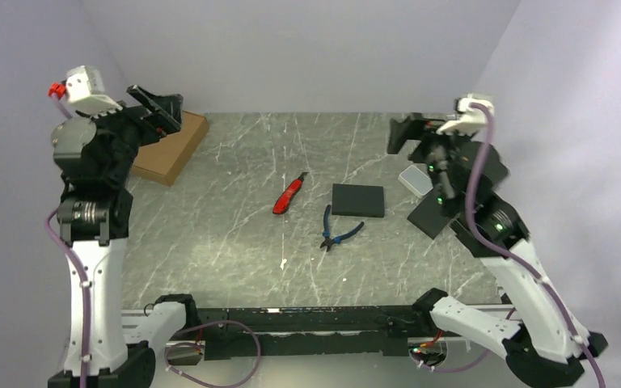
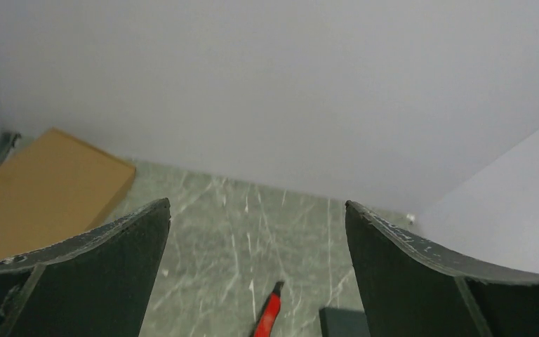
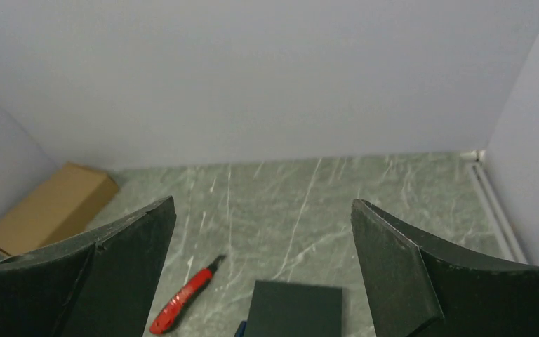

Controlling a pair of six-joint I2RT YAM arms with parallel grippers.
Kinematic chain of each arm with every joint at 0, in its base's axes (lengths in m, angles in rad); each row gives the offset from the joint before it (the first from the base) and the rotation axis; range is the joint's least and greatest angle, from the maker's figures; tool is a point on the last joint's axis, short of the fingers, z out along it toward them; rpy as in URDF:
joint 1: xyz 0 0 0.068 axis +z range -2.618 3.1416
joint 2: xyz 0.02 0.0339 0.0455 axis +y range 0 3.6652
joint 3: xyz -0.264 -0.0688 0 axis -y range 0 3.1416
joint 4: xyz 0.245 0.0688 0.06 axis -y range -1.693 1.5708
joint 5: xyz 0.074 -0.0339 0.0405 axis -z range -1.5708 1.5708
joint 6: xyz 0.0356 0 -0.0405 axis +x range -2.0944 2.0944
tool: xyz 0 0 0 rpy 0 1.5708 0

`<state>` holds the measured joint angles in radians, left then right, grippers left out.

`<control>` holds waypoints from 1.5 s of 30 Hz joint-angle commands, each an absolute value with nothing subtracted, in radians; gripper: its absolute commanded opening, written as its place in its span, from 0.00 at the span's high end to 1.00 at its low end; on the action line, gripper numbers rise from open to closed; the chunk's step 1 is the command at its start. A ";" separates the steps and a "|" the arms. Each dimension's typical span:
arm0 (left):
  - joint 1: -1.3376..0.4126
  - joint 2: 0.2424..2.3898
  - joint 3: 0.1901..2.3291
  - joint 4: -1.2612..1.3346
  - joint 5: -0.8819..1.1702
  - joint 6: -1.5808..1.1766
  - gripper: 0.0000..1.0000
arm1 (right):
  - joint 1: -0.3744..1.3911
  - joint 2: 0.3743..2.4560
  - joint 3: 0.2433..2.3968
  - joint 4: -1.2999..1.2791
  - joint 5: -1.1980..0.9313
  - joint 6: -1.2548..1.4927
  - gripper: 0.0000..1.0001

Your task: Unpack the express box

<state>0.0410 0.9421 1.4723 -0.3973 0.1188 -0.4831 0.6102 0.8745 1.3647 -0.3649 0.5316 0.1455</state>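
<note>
The express box is a flat brown cardboard carton lying closed at the table's far left. It also shows in the left wrist view and the right wrist view. My left gripper is open and empty, raised near the box; in its own view the jaws stand wide apart with the red knife and part of a black pad showing between them. My right gripper is open and empty, raised at the far right, well away from the box.
A red utility knife lies mid-table, with a black pad and blue-handled pliers to its right. A translucent white case and a second black pad sit under the right arm. Walls enclose three sides.
</note>
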 commanded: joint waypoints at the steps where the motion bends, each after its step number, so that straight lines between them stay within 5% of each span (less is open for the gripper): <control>1: 0.046 0.994 1.490 -0.490 0.156 -0.465 0.01 | 0.612 0.935 1.372 -0.333 0.495 0.235 0.00; 13: 0.063 1.170 1.445 -0.597 0.152 -0.407 0.01 | 0.606 1.123 1.255 -0.264 0.334 0.310 0.00; 23: 0.373 1.336 1.303 -0.338 0.700 -0.688 0.01 | 0.573 1.108 1.074 -0.098 -0.046 0.563 0.00; 34: 0.383 1.638 1.575 -0.471 0.208 -0.403 0.01 | 0.570 1.255 1.050 -0.007 -0.389 0.742 0.08; 45: 0.371 2.084 1.941 -0.400 0.071 -0.300 0.01 | 0.572 1.280 1.048 -0.040 -0.525 0.754 0.09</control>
<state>0.3763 1.9465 1.8061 -0.4145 0.1661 -0.3313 0.5755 1.3193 1.0378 -0.0517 -0.4751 0.7528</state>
